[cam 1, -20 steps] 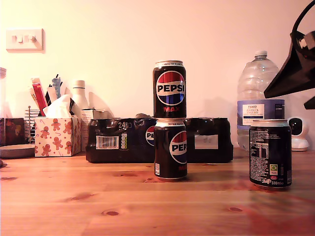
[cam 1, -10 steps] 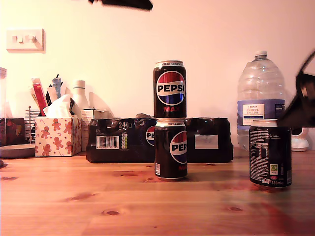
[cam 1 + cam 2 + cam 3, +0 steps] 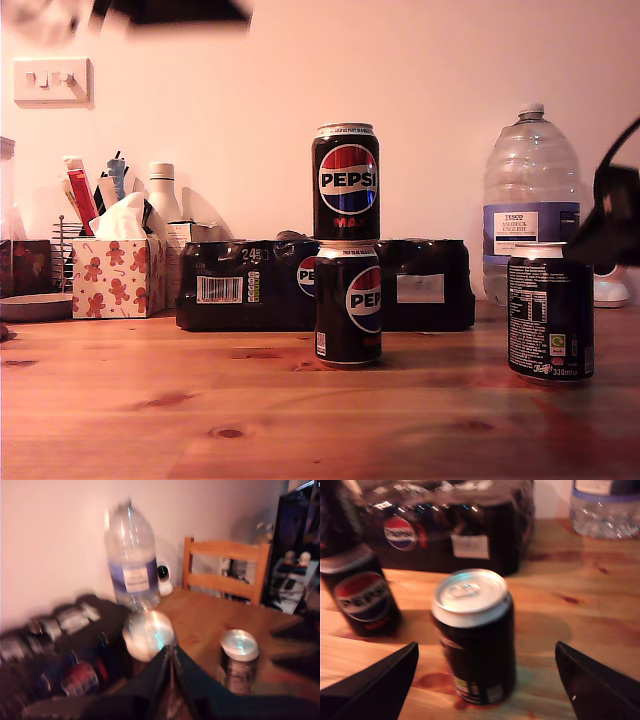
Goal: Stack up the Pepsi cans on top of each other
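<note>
Third Pepsi can (image 3: 474, 637) upright on worktop (image 3: 600, 625), between wide-spread fingers (image 3: 375, 682) of my second gripper (image 3: 485, 680), untouched. Fingers of my first gripper (image 3: 170, 680) pressed together, empty, above two-can stack (image 3: 347, 245). Three Pepsi cans counted.

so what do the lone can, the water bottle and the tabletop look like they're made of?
Lone Pepsi can: looks like thin metal, glossy black printed wall, bare silver lid and rim catching light.
Water bottle: clear plastic, see-through ribbed wall with a paper-like label.
Tabletop: wood, orange-brown with visible grain and knots, slight sheen; solid or veneer, cannot tell.
</note>
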Action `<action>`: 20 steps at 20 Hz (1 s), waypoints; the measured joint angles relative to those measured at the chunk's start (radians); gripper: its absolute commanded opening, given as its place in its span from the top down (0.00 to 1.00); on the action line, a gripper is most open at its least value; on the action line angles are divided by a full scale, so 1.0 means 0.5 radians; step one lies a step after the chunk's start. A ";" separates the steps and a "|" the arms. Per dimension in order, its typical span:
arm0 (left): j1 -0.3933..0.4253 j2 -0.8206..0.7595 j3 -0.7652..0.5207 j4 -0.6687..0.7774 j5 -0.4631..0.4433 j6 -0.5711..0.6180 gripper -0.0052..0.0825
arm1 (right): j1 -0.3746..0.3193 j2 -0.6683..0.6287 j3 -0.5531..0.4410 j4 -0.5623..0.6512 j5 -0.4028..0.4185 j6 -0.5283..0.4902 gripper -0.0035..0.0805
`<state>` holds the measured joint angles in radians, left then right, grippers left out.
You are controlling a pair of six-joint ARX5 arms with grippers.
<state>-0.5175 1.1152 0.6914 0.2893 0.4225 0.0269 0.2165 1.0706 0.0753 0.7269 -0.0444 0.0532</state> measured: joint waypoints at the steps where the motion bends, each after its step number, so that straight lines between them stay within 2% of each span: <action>1: -0.008 -0.008 -0.104 0.063 -0.008 -0.040 0.94 | 0.000 0.056 -0.001 0.043 -0.004 0.000 0.02; 5: -0.053 -0.027 -0.323 0.156 -0.088 -0.137 0.94 | 0.000 0.303 -0.002 0.284 -0.018 0.001 0.02; 11: -0.114 -0.034 -0.329 0.164 -0.101 -0.142 0.94 | 0.000 0.703 0.008 0.564 -0.018 0.000 0.02; 14: -0.122 -0.042 -0.329 0.159 -0.101 -0.152 0.94 | 0.000 0.861 0.101 0.561 -0.017 0.004 0.02; 20: -0.127 -0.042 -0.329 0.092 -0.101 -0.153 0.94 | 0.000 0.874 0.258 0.478 -0.020 0.011 0.02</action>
<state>-0.5812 1.0943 0.5270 0.3355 0.3717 -0.0498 0.2165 1.5078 0.2043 0.9661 -0.0544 0.0589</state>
